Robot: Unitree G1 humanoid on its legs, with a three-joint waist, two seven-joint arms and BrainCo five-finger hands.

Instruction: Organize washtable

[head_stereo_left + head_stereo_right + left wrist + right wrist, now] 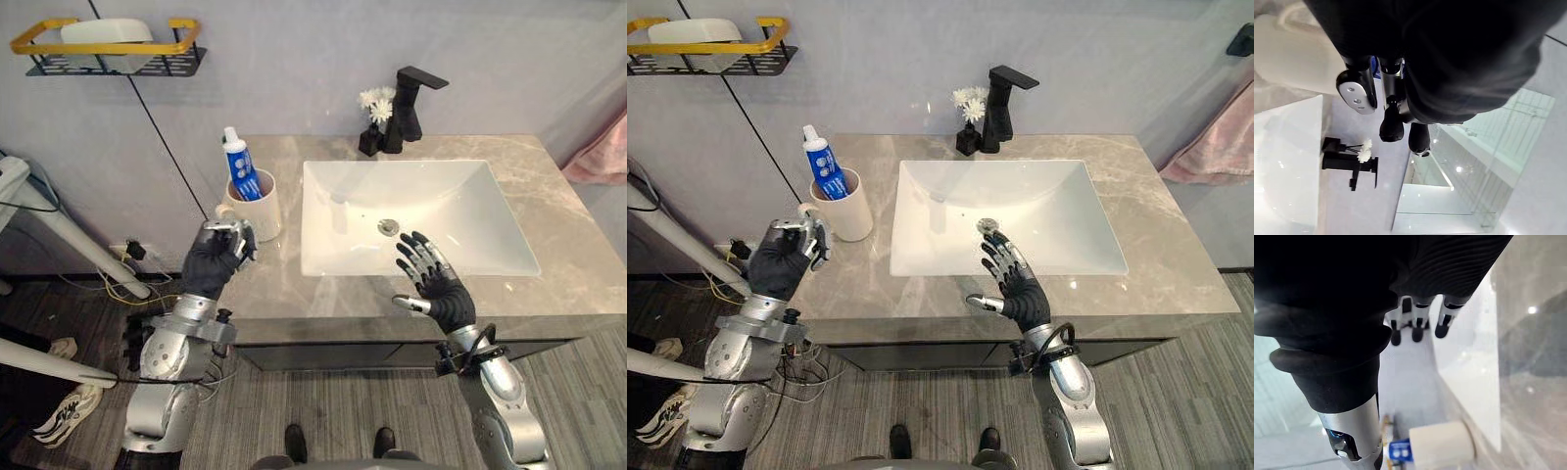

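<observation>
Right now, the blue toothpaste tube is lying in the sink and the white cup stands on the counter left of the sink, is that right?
Not quite. The blue toothpaste tube is not lying in the sink; it stands upright in the white cup, as the left eye view shows. The cup does stand on the counter left of the sink.
</observation>
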